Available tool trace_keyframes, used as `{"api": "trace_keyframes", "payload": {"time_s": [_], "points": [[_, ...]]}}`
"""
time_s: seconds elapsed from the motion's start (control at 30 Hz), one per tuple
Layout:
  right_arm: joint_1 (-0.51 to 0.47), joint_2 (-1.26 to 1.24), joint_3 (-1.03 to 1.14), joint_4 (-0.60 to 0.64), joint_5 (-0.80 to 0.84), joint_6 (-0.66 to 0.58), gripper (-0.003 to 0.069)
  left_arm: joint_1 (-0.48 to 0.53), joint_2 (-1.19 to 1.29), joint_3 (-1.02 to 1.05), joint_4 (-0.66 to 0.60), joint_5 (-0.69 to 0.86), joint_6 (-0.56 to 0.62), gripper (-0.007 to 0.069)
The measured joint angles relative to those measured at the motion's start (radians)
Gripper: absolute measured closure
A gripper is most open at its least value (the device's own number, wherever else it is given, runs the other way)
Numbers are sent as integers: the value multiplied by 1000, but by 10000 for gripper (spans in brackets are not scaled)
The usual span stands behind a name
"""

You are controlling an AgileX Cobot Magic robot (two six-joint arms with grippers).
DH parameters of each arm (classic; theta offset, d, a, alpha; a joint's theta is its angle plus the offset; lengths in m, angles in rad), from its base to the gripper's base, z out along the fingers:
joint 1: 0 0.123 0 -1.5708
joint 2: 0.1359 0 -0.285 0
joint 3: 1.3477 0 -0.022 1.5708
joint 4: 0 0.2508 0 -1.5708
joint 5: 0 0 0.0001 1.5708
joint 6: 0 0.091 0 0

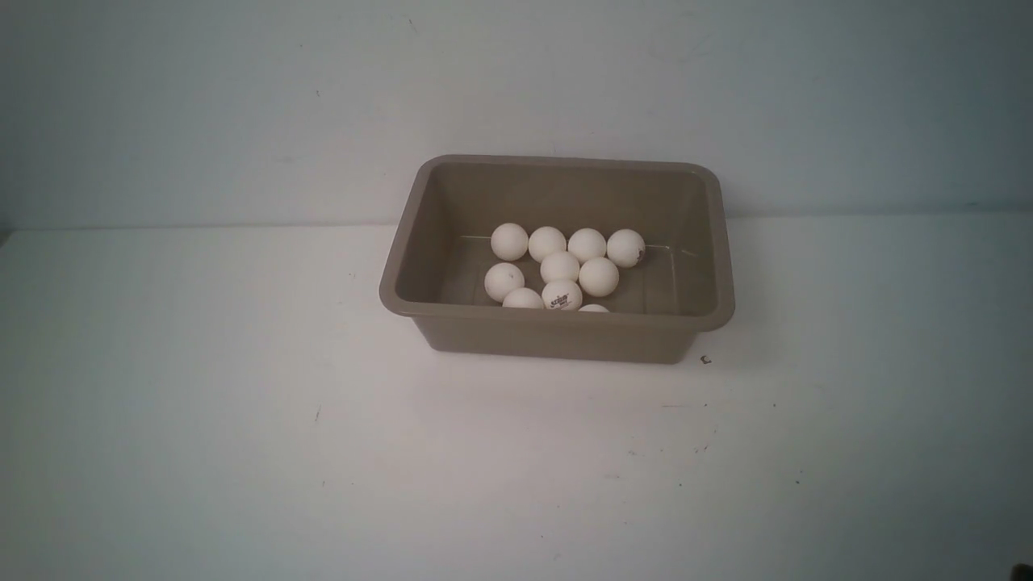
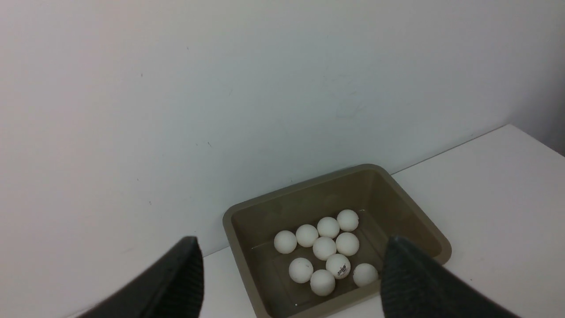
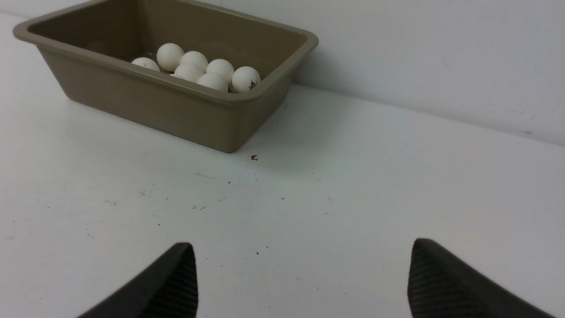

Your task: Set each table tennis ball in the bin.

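Light was soft and even, rather dim in the front view, where the desk [image 1: 242,452] darkened toward the lower corners and the wall [image 1: 242,97] took a bluish cast. The bin [image 1: 686,323] threw only a faint, diffuse shadow beside its right side. No glare showed. The front view looked slightly soft and grainy; the wrist views were sharper.

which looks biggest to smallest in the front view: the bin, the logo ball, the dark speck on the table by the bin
1. the bin, by far the largest.
2. the logo ball, one of the table tennis balls inside the bin.
3. the dark speck on the table, a tiny mark off the bin's near right corner.
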Motion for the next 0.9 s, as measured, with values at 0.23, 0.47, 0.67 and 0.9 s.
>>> {"api": "trace_keyframes", "payload": {"time_s": [0.23, 0.47, 0.67, 0.9], "points": [[0, 0, 53, 1, -66, 0, 76, 0, 0, 0, -35, 1, 18, 136], [0, 0, 80, 3, -87, -1, 76, 0, 0, 0, -38, 4, 22, 136], [0, 0, 163, 11, -126, -3, 76, 0, 0, 0, -48, 20, 22, 165], [0, 0, 179, 19, -203, -3, 76, 0, 0, 0, -50, 25, 22, 218]]}}
